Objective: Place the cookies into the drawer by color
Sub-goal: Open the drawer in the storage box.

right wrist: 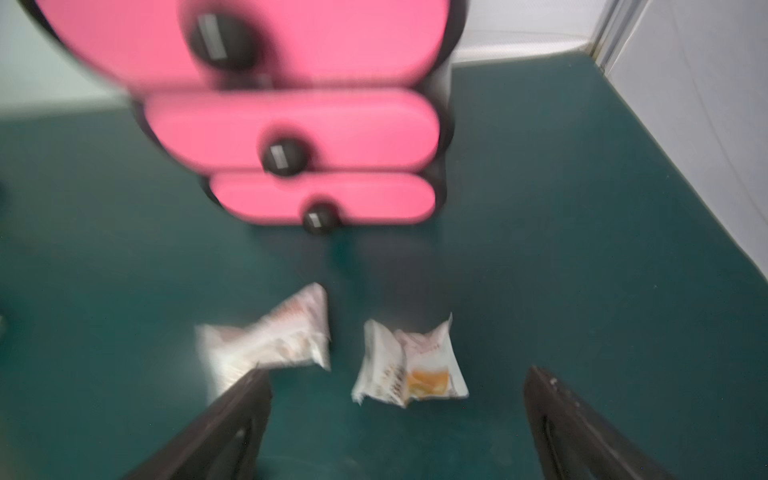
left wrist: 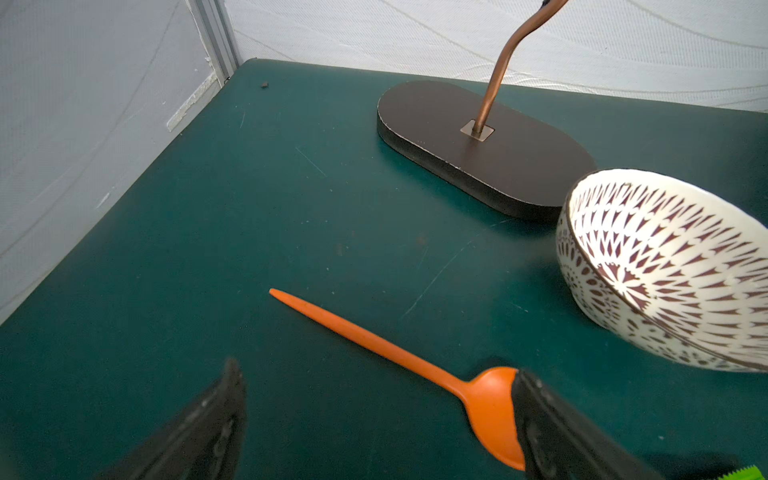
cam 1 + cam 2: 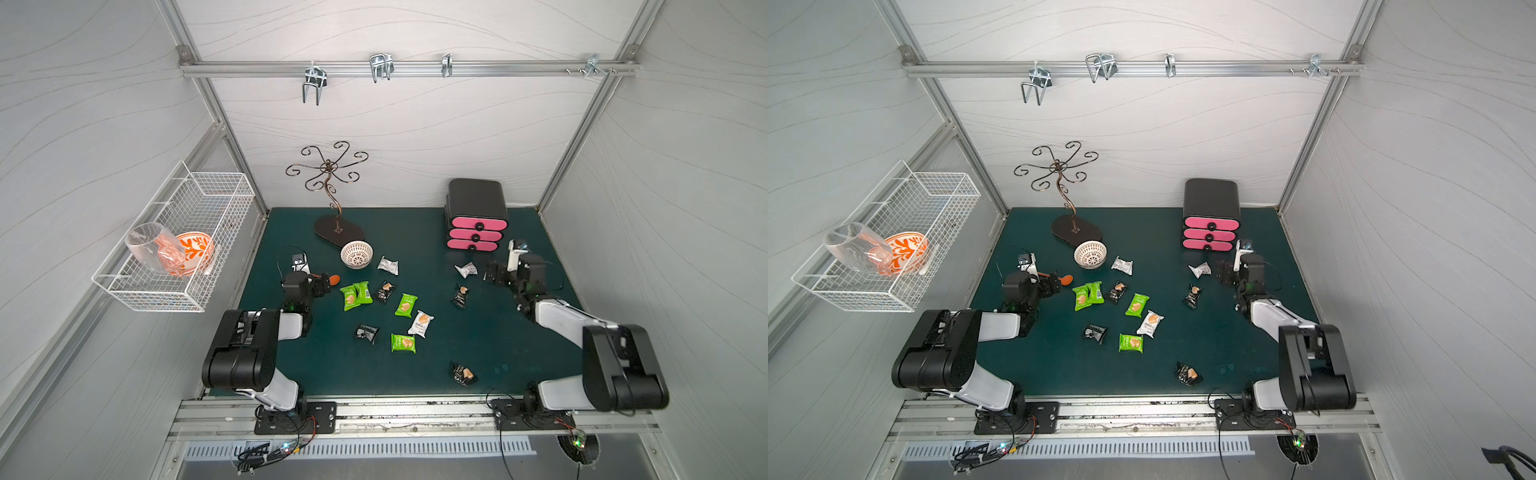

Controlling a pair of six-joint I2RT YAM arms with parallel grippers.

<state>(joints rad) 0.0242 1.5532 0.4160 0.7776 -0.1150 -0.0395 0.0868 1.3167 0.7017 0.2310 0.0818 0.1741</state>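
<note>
"Cookies (image 3: pixel 406 305): which packet lies nearest a set of fingers?"

"The white packet (image 1: pixel 409 365). It lies on the table (image 1: pixel 582 249) directly ahead of the right fingers (image 1: pixel 245 399), in line with the gap between them. A second white packet (image 1: pixel 266 336) lies just ahead of one fingertip. The drawer (image 1: pixel 291 129), all three fronts shut, stands beyond both packets."

"Finger state?"

"Right fingers: spread wide, holding nothing. Left fingers (image 2: pixel 544 419): likewise spread and empty, over an orange spoon (image 2: pixel 395 352), well apart from the drawer."

"Packet axis?"

"Its longer side appears to run across the gap, finger to finger, but blur prevents certainty. Judgement: the right arm is the nearer one. It should advance forward and down, then clench."
</note>
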